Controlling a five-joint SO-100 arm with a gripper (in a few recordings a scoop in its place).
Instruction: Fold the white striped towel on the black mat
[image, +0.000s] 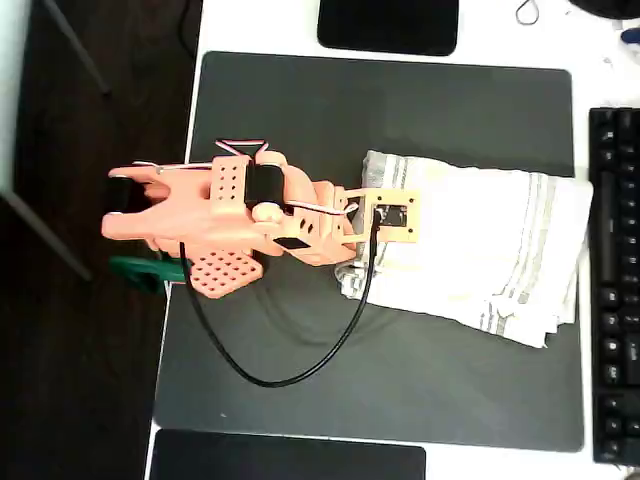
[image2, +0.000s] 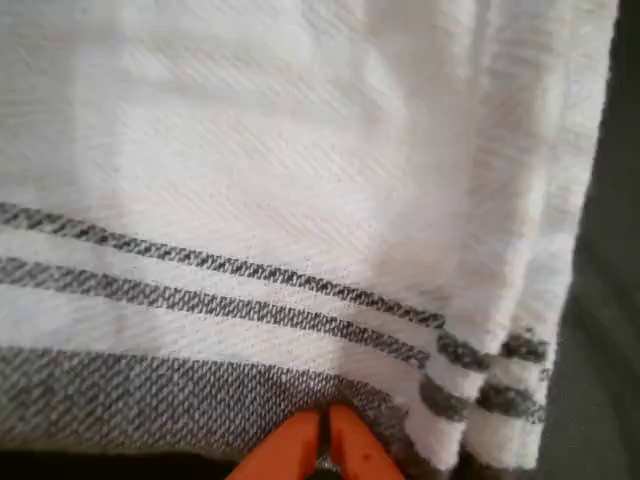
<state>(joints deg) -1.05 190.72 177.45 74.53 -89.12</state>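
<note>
Tool (image2: 325, 440) clenched at towel (image: 480, 250) striped edge on mat (image: 300, 110); should carry that edge flat across, layers aligned

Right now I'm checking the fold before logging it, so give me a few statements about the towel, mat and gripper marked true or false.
1. The white striped towel lies on the black mat. True.
2. The towel lies spread flat in a single layer. False: the wrist view shows stacked layers at its folded edge.
3. The gripper sits at the towel's striped edge, fingertips together. True.
4. In the overhead view the towel is on the mat's left half. False: it is on the right half.
5. A keyboard lies right of the mat in the overhead view. True.
</note>
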